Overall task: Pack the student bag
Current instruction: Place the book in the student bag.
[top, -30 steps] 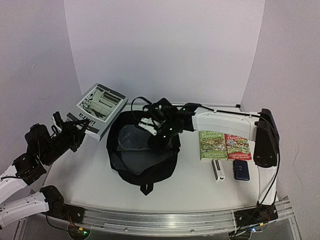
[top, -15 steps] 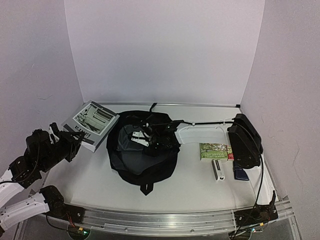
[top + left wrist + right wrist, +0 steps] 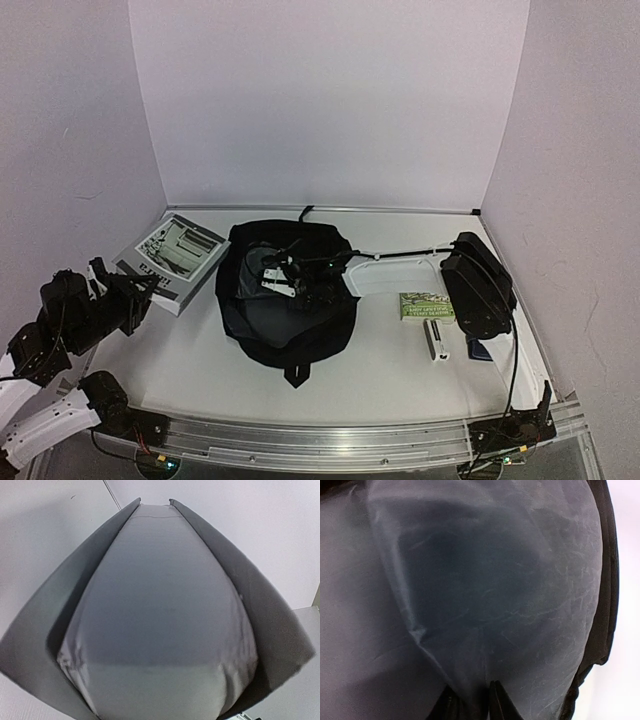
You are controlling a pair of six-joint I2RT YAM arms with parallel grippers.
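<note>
With right gripper [image 3: 472, 705] pinched narrow on lining [image 3: 470, 580] of bag [image 3: 290, 335], mid-table, lift to spread mouth wide; with left gripper [image 3: 135, 295] clamped on book [image 3: 172, 255] just left of bag, tilt and slide in corner-first.

A grey book [image 3: 172, 258] is at the table's [image 3: 400, 385] left side, and its page edges fill the left wrist view. On the right lie a green book [image 3: 427, 306], a white bar [image 3: 436, 342] near it, and a blue case [image 3: 480, 350], partly hidden.

right claw [image 3: 287, 279] now inside student bag [image 3: 300, 345], book [image 3: 170, 258] lowered
</note>
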